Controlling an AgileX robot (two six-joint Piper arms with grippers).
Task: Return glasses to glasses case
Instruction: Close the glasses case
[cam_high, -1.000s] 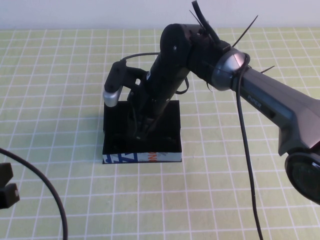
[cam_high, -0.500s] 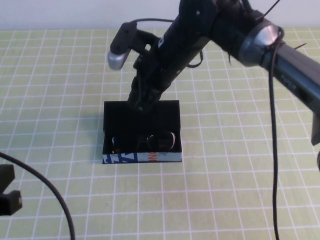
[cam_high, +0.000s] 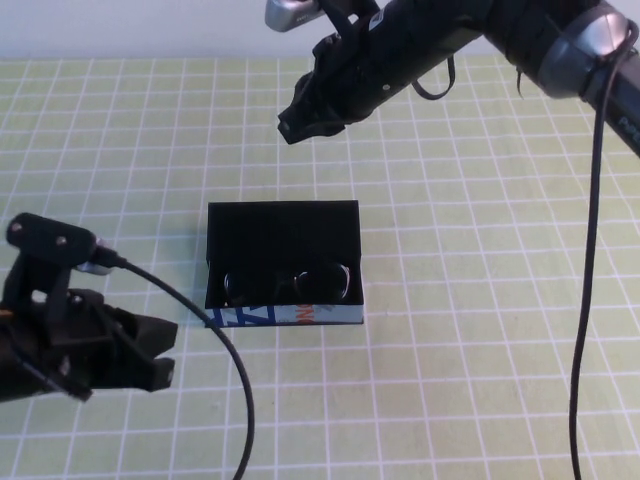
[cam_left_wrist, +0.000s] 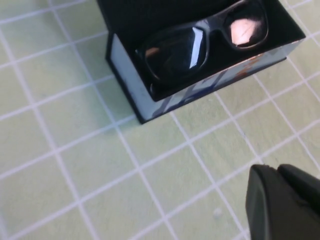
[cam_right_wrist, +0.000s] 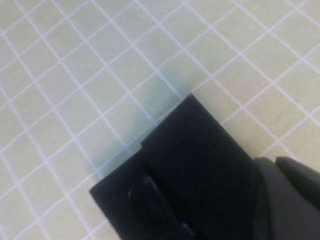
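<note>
1. High view: a flat black rectangular glasses case (cam_high: 283, 262) lies open on the table (cam_high: 450, 330), which is covered in a pale green sheet with a white grid. The case's near long side is printed white, blue and orange-red. The black plastic-framed glasses with dark tinted lenses (cam_high: 288, 284) lie inside the case, along that printed side.
2. High view: the right end effector (cam_high: 297, 125) hangs above the table beyond the far edge of the case, well apart from it, its fingers pressed together and holding nothing. A black cable hangs from the right arm down the right of the picture.
3. High view: the left end effector (cam_high: 158, 352) sits low at the near left, near the case's left end but apart from it; whether its fingers are spread cannot be told. A black cable curves off it toward the near edge. Nothing lies between it and the case.
4. Left wrist view: the lenses catch light reflections, and the glasses (cam_left_wrist: 202, 42) sit just behind the printed wall of the case (cam_left_wrist: 130, 75). The far part of the case is cut off. Only a dark corner of the left end effector shows.
5. Right wrist view: the case (cam_right_wrist: 185, 170) shows as a dark block on the grid; a faint lens outline is barely made out, and the rest is hidden by the end effector's dark body.
</note>
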